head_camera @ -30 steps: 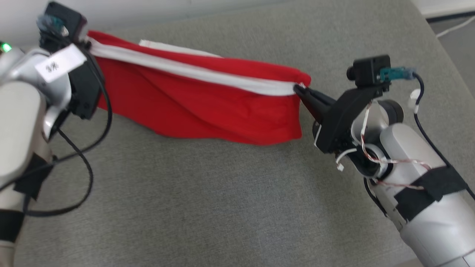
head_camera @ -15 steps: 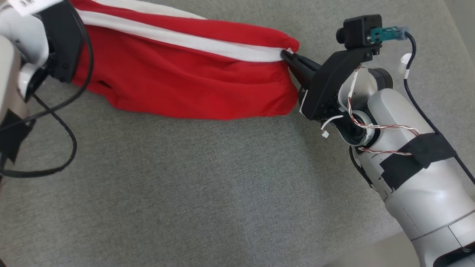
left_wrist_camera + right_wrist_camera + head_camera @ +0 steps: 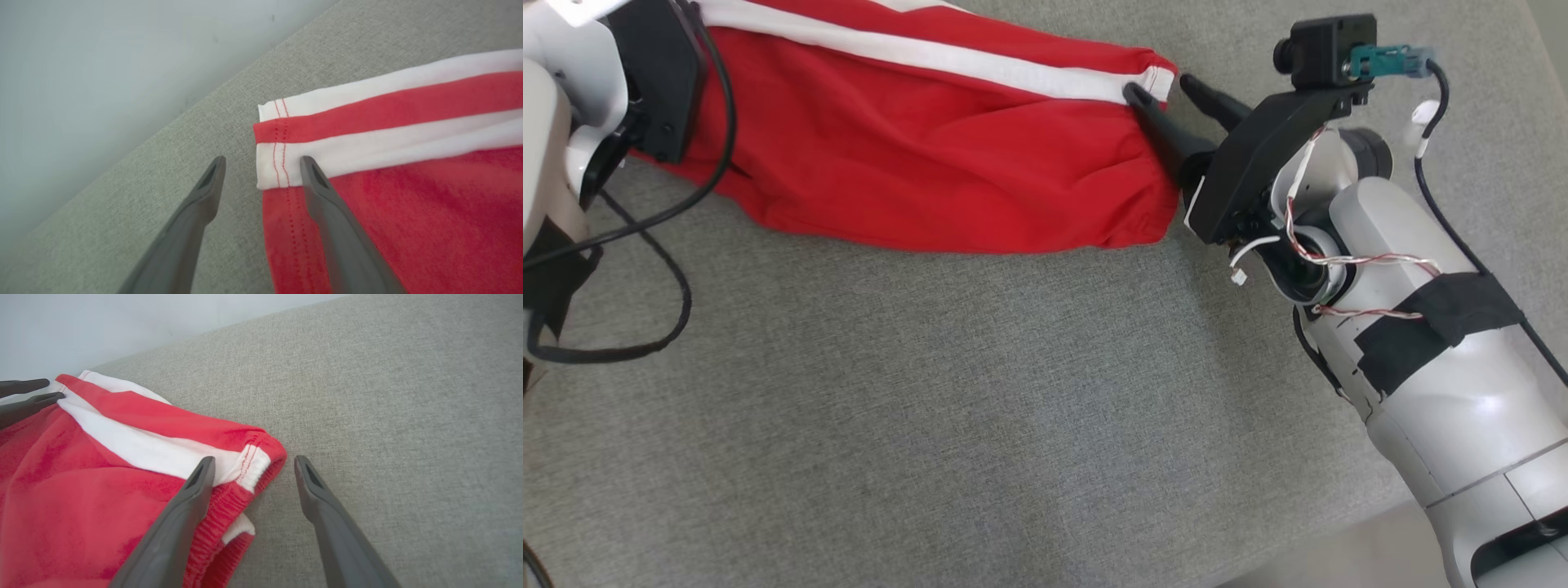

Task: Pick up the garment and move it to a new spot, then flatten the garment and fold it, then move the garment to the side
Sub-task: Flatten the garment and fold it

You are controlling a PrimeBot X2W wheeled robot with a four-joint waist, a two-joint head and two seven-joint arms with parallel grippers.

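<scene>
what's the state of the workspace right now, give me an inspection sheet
surface: grey woven fabric, the garment lies on its far part
job's things: red garment with white stripes, stretched between the two grippers, wrinkled, already doubled lengthwise
clutter: nothing seen
grippers: left gripper open, fingers either side of the hemmed corner; right gripper open, fingers either side of the waistband corner; neither grips the cloth
cables: black cable loops beside the left arm; twisted wires and another black lead on the right arm
surroundings: pale wall beyond the surface's edge
</scene>
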